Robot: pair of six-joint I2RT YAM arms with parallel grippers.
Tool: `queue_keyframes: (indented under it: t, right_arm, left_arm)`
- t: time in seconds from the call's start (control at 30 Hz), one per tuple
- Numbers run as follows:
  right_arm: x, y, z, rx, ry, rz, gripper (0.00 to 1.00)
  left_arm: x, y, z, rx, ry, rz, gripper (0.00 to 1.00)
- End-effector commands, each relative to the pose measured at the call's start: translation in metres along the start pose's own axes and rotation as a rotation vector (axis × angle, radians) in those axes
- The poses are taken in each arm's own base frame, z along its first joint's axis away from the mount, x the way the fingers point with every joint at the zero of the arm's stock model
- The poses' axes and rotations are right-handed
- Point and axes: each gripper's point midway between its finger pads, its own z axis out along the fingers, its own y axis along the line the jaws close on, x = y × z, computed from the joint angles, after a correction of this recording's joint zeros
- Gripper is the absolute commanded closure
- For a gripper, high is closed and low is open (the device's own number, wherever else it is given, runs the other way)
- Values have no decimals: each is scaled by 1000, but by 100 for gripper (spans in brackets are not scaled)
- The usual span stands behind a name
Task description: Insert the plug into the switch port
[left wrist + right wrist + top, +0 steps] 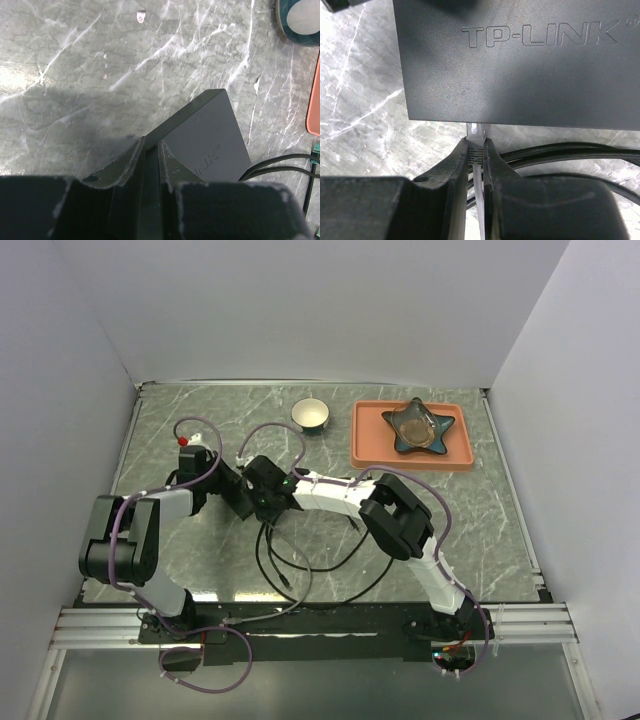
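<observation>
1. Top external view, far left: the left arm's bulky elbow hangs at 9 o'clock over the table (480, 530) and its wrist reaches toward the centre. The dark parts blend together there, so the two claws are hard to tell apart from above.
2. Left gripper (148, 156), seen from its own wrist, has its fingers pressed onto a thin dark edge of the switch (207, 132). It pinches the box at its 7 o'clock corner. The gripper's own body blocks the bottom of that view.
3. The switch is held tilted over the table, left of centre, between the two claws. Its port face shows in no view.
4. Right gripper (476, 150) squeezes the plug (475, 140) from both sides. The plug's clear tip touches the switch's edge at 6 o'clock, under the lettering. The box's top hides the opening, so I cannot tell whether the plug is seated.
5. Cables (570, 150), black, run beside the right fingers at 3 o'clock. From above, they loop on the table at 6 o'clock of the switch and pass under the right forearm.
6. Bowl (311, 415) stands upright at 1 o'clock of the switch, well apart, pale inside and dark outside.
7. Tray (372, 452), orange, lies at 2 o'clock and holds a star-shaped dish (420, 427). The brownish patch in the dish's centre is too small to identify.
</observation>
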Motion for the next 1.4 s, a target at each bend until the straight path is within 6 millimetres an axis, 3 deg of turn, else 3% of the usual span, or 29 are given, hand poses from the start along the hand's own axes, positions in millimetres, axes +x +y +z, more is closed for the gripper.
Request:
queue_keyframes:
  t: [0.0, 0.23, 0.67, 0.87, 0.9, 0.97, 1.0, 1.13, 1.37]
  right_arm:
    - [-110, -27, -24, 57, -349, 84, 100]
    - [-121, -22, -14, 42, -369, 83, 100]
    - [-137, -30, -6, 90, -388, 111, 100]
    - [-125, -31, -10, 91, -373, 110, 100]
    - [-113, -34, -7, 91, -347, 103, 100]
    - [-112, -36, -16, 92, -354, 105, 100]
    - [-102, -38, -15, 97, -333, 102, 99]
    - [-90, -36, -23, 70, -305, 92, 88]
    - [-69, -28, -7, 14, -221, 54, 75]
  left_arm:
    - [153, 23, -50, -86, 546, -106, 79]
    - [170, 20, -51, -73, 579, -108, 81]
    - [174, 19, -55, -75, 588, -102, 87]
    - [172, 21, -53, -93, 581, -97, 85]
    - [168, 19, -52, -93, 570, -95, 84]
    - [164, 21, -50, -111, 556, -91, 81]
    - [159, 19, -49, -115, 546, -87, 80]
    - [141, 18, -44, -144, 497, -80, 71]
    - [99, 14, -39, -204, 394, -64, 47]
